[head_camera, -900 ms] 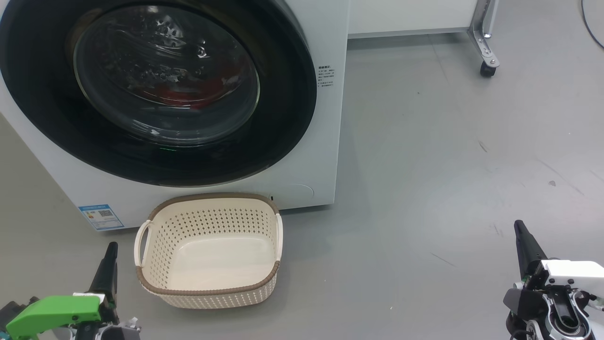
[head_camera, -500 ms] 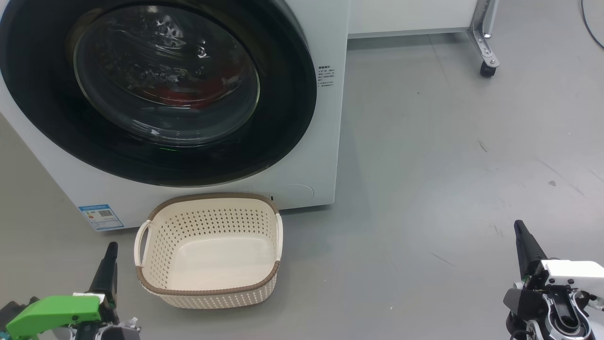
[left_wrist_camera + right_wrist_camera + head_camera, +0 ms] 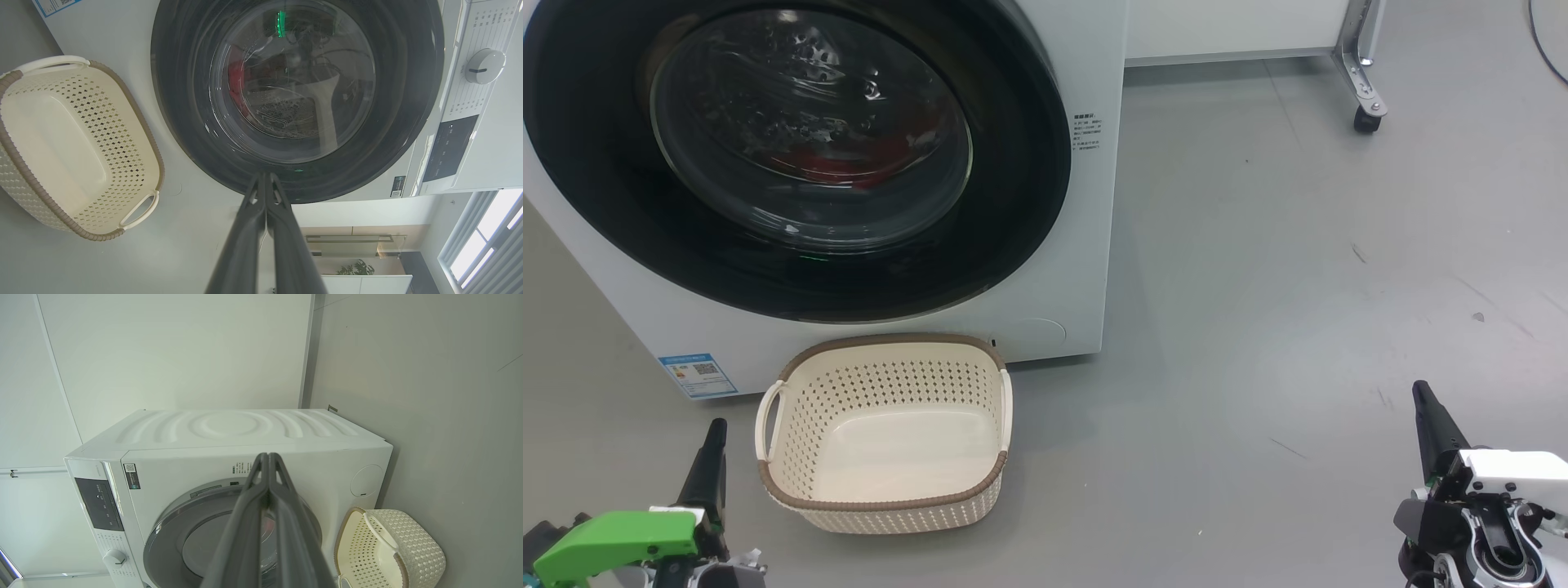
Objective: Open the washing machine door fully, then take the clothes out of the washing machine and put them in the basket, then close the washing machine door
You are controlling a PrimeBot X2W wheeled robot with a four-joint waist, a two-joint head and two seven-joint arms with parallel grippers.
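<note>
At the near left, the left gripper [image 3: 716, 428] sits low over the grey floor [image 3: 1298, 286]. Its two dark fingers are pressed together and point away toward the washing machine [image 3: 1086, 245], and a green cover sits on its wrist. It holds nothing and lies just left of the basket [image 3: 882, 504]. At the near right, the right gripper [image 3: 1420, 389] rises from a white wrist housing. Its fingers are likewise pressed together and empty, pointing far and leaning slightly left, well apart from basket and machine. The basket stands empty on the floor, just in front of the machine's lower front. Behind it the washing machine door [image 3: 1013, 163] is closed, and the clothes [image 3: 849, 163] show red through its glass, inside the drum. A castor leg [image 3: 1364, 106] stands at the far right.
</note>
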